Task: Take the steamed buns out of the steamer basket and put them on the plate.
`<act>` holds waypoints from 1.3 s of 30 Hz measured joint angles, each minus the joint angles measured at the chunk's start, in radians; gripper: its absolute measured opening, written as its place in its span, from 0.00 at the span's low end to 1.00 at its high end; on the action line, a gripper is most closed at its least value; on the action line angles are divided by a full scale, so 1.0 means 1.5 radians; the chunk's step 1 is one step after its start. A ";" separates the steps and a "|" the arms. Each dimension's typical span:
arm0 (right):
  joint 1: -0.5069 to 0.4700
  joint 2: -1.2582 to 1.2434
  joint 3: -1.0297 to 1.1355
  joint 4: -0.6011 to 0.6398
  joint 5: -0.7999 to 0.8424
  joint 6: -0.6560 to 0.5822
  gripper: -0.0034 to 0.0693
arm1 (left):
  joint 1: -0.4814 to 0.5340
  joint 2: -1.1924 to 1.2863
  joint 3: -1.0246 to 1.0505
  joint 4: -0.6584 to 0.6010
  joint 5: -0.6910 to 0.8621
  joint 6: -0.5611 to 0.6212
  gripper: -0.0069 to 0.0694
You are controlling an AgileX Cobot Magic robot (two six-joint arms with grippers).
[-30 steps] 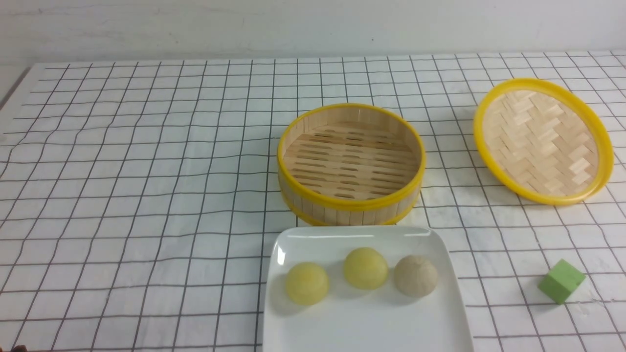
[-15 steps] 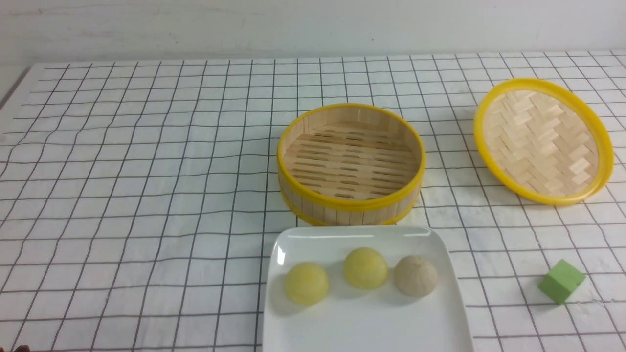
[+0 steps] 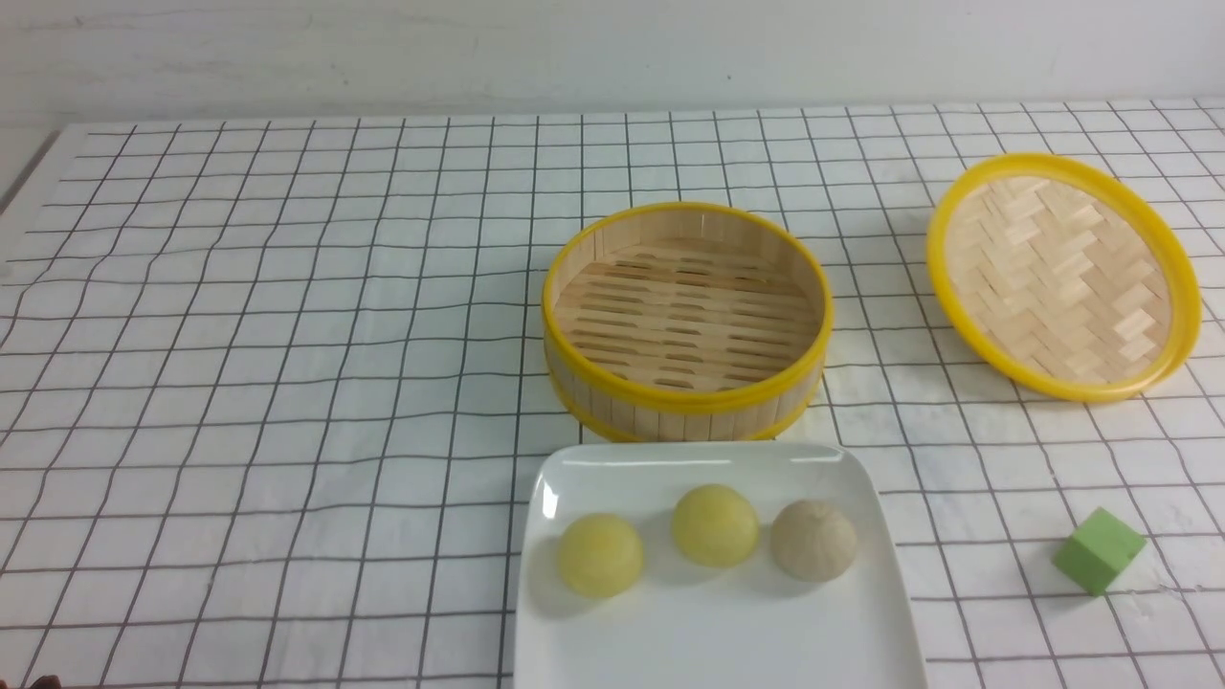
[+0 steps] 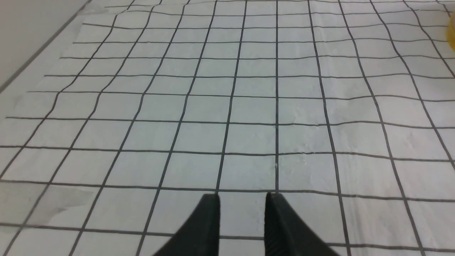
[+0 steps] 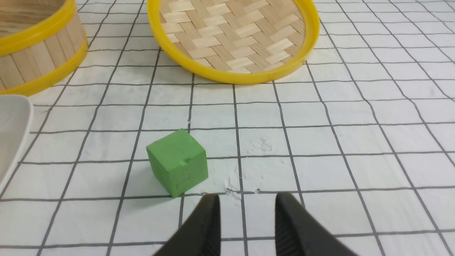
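Seeing all three steamed buns on the plate and the steamer basket empty, we hold our left gripper and right gripper parted, empty, risking only nudging the plate.

Even, bright, diffuse light fills all three views. Shadows are soft and short: faint ones lie left of the buns on the plate, and a pale one beside the cube. A small glare streak sits on the plate's far left corner, with a thin sheen along its far rim. The front view is sharp throughout. In both wrist views the dark fingers at the frame edge look slightly soft, and the cloth's grid lines bend mildly
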 joint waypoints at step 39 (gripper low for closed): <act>0.000 0.000 0.000 0.000 0.000 0.000 0.38 | 0.000 0.000 0.000 0.000 0.000 0.000 0.40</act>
